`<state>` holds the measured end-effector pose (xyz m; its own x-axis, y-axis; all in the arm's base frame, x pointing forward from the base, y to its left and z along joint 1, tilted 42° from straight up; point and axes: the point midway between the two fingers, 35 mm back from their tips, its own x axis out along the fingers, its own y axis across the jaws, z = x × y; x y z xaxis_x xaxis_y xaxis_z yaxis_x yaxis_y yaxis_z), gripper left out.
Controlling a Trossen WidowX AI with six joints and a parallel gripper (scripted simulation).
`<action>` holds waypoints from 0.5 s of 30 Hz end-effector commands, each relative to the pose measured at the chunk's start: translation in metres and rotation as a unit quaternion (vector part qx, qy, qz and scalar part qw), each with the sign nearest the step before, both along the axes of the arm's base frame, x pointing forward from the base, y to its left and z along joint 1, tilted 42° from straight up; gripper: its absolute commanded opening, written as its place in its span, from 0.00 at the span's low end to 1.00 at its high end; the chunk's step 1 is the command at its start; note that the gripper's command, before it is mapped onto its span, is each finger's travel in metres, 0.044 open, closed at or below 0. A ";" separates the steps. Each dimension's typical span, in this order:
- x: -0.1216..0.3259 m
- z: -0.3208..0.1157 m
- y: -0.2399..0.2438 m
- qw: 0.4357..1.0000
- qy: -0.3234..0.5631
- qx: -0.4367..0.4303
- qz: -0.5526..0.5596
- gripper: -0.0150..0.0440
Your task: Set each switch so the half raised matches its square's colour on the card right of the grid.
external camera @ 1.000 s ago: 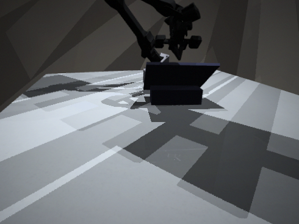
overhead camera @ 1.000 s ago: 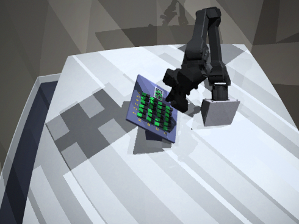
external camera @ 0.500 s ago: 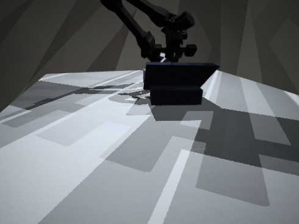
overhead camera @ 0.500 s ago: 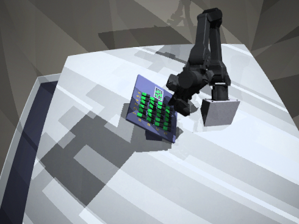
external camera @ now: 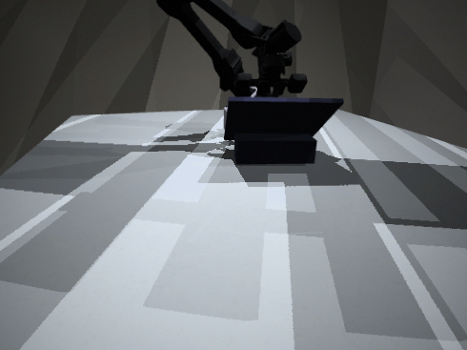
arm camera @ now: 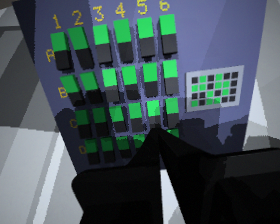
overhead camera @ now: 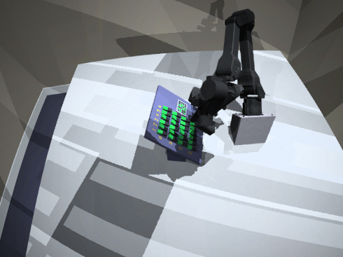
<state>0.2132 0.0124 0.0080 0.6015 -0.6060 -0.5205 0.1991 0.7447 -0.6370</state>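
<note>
Blue switch panel (overhead camera: 152, 126) (external camera: 281, 116) (arm camera: 220, 45): beneath hand's fingertips | hand (overhead camera: 193, 120) (external camera: 272, 92) (arm camera: 155, 132): pressed together, near row D

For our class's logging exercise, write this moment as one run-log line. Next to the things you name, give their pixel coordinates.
hand (arm camera: 155, 132): shut, empty | over: lower rows of switch panel (arm camera: 215, 50) | card (arm camera: 188, 90): in wrist view, unobstructed

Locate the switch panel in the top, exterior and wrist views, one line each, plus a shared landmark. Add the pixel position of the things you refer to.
Top: just left of centre, under the tool's left side.
Exterior: right of centre, upper half; only its dark back and top edge show.
Wrist: fills the upper middle, switches facing the camera.
Landmark: the black tool (overhead camera: 197, 120) (arm camera: 155, 132), beside the switch panel (overhead camera: 154, 131) (external camera: 281, 116) (arm camera: 215, 45).
</note>
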 end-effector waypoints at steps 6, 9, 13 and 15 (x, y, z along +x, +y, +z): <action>0.003 -0.006 -0.010 1.000 0.003 -0.007 -0.002 0.25; 0.005 -0.008 -0.012 1.000 0.003 -0.007 -0.002 0.25; 0.009 -0.011 -0.016 1.000 0.003 -0.007 -0.002 0.25; 0.010 -0.012 -0.017 1.000 0.003 -0.007 -0.002 0.25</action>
